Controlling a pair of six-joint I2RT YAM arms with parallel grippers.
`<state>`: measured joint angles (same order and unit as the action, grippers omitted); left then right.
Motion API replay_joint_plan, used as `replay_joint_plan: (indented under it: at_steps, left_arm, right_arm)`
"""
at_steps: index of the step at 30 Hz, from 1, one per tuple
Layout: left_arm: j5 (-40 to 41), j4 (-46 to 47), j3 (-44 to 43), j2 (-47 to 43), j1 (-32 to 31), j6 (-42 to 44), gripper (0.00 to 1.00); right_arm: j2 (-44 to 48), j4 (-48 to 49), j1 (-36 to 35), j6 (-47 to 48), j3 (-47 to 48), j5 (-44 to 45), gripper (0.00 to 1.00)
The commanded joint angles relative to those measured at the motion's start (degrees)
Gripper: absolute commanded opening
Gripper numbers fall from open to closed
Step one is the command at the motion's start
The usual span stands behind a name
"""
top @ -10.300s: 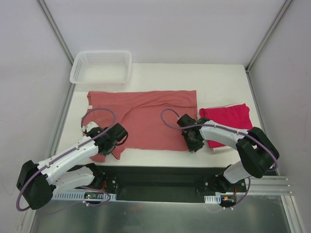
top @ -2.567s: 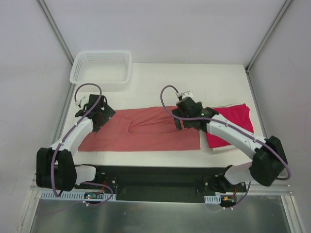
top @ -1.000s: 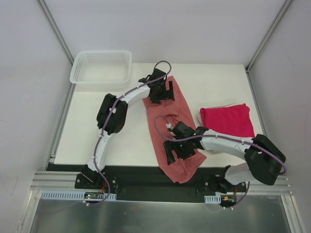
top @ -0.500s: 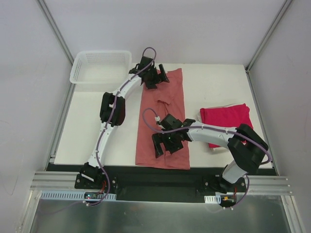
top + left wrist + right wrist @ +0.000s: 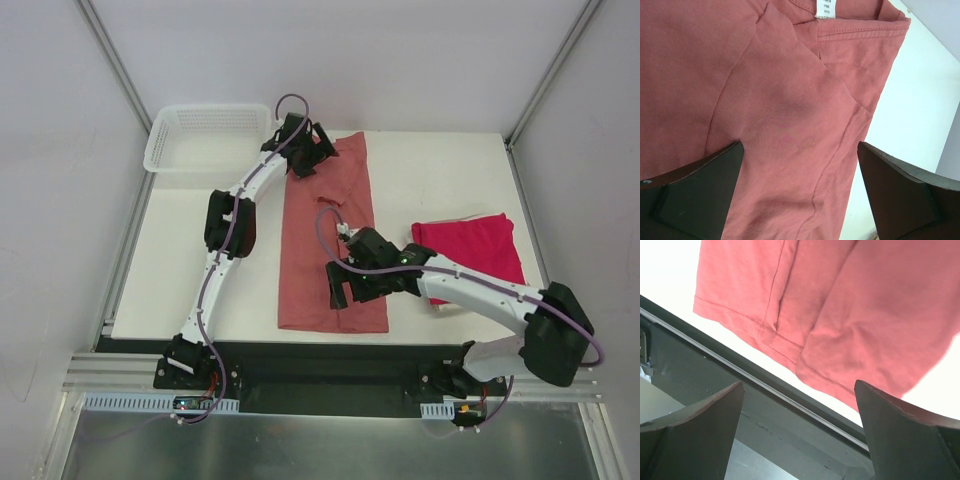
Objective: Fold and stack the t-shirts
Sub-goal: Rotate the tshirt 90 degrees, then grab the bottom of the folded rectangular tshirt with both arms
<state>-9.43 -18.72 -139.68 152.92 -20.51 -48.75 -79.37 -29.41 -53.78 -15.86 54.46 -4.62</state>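
Observation:
The salmon-pink t-shirt (image 5: 330, 240) lies folded into a long narrow strip running from the table's far side to its front edge. My left gripper (image 5: 306, 150) hovers open over the strip's far end, and the wrist view shows cloth (image 5: 790, 100) and a white label (image 5: 824, 7) beneath the spread fingers, nothing gripped. My right gripper (image 5: 348, 285) stands open above the strip's near end, where the shirt's hem (image 5: 805, 305) lies by the table edge. The crimson t-shirt (image 5: 470, 250) rests folded at the right.
A white mesh basket (image 5: 208, 135) stands at the far left corner. A black rail (image 5: 765, 405) runs along the table's front edge just below the shirt's hem. Grey walls with metal posts close in the table at the back and on both sides.
The pink shirt, earlier spread wide and then folded lengthwise, has swung round to lie straight front to back. The left gripper shifted right and well toward the back; the right gripper moved a little left and rose.

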Motion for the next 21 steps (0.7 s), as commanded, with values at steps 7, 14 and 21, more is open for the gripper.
replay_joint_plan:
  at_steps: [7, 14, 21]
  left_arm:
    - [-1.7, -1.4, 6.4, -21.0, -1.0, 7.7, 0.99]
    - [2.4, -3.3, 44.0, -53.2, -4.9, 14.4, 0.99]
    - [13.6, -3.2, 87.1, -82.7, -8.5, 5.0, 0.99]
  right_arm:
    - [14.3, -3.7, 1.0, 1.0, -2.6, 8.7, 0.97]
    - [16.7, -3.4, 0.8, 2.1, -4.8, 4.9, 0.97]
    - [8.9, -3.3, -3.1, 2.8, -1.6, 4.3, 0.95]
